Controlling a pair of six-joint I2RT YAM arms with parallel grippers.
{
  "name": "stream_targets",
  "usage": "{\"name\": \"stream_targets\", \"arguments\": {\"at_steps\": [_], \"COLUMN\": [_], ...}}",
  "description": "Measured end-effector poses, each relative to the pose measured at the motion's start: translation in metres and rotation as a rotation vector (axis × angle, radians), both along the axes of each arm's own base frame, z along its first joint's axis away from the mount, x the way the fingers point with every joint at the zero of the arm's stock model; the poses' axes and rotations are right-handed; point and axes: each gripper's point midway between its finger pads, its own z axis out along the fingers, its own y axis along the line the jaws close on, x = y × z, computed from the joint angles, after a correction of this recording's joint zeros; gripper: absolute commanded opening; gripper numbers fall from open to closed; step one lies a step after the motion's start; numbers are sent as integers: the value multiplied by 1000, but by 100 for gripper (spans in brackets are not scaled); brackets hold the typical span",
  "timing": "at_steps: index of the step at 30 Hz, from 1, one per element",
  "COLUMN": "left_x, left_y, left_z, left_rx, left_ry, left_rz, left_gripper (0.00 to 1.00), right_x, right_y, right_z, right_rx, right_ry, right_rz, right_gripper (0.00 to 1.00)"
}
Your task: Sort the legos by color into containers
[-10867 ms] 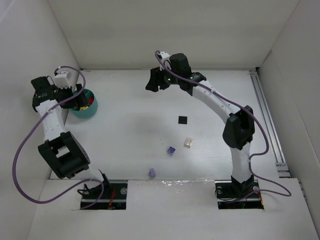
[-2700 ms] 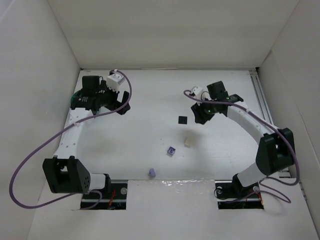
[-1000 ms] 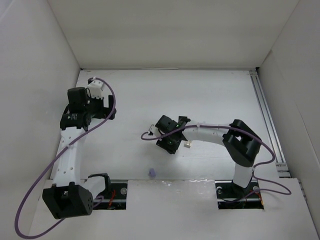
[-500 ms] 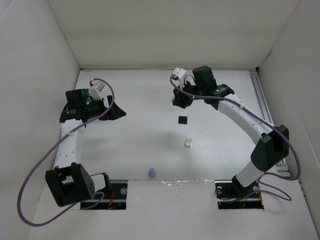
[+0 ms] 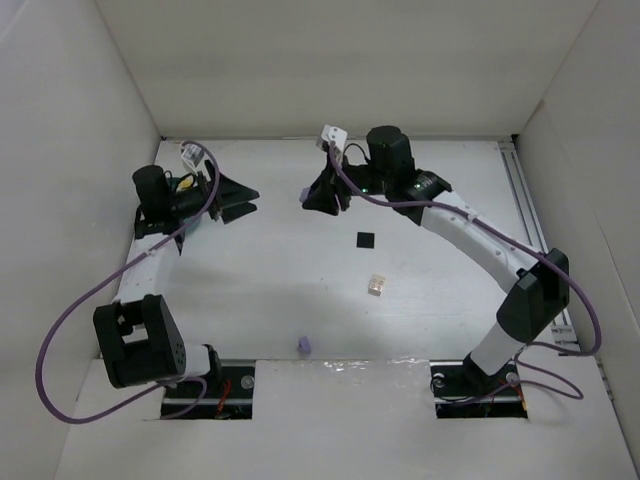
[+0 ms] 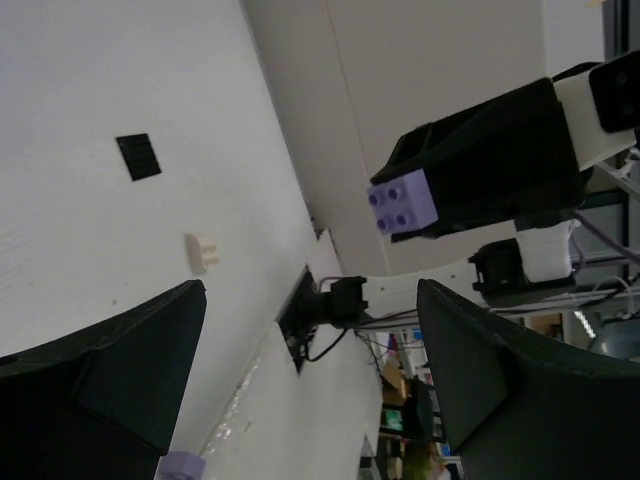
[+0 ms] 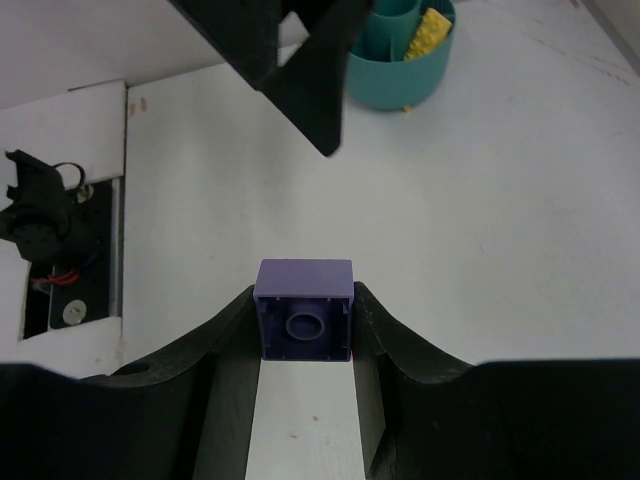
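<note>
w/ yellow brick (image 7: 430, 25) stowed in bowl (image 7: 390, 88), purple brick (image 6: 402, 203) is gripped by right claw (image 5: 318, 197), left claw (image 5: 240, 195) is held wide; cream brick (image 5: 376, 285), black plate (image 5: 366, 240), lilac brick (image 5: 303, 345) are unsorted.

Top external: high, behind the arm bases, looking down on the whole white table (image 5: 300, 270).
Left wrist: high, rolled sideways, facing across the table. Flat black square plate (image 6: 138, 156) and small cream plastic brick (image 6: 201, 252) at left of frame, both also mid frame from the top.
Right wrist: close on a small purple plastic brick (image 7: 304, 310), facing a round teal plastic bowl (image 7: 405, 60) at top. The left wrist view catches that brick (image 6: 402, 204) at upper right.
</note>
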Motion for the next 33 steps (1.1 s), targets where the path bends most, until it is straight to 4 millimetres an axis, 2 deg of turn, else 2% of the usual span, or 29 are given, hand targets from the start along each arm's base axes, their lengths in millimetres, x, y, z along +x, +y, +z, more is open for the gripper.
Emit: {"name": "stream_targets", "arguments": {"at_steps": [6, 13, 22, 27, 33], "left_x": [2, 1, -3, -5, -8], "left_y": [-18, -20, -24, -24, -25], "left_z": [15, 23, 28, 29, 31], "left_rx": [-94, -143, -163, -172, -179], "left_ry": [76, 140, 171, 193, 217], "left_rz": [-76, -104, -131, -141, -156], "left_gripper": [90, 90, 87, 87, 87], "right_x": [-26, -25, -14, -17, -19], "right_y": [31, 42, 53, 59, 65], "right_z": [17, 28, 13, 2, 9], "right_rx": [56, 101, 150, 200, 292], "right_ry": [-66, -125, -114, -120, -166], "right_rz": [84, 86, 63, 66, 73], "right_gripper": [11, 11, 11, 12, 12]}}
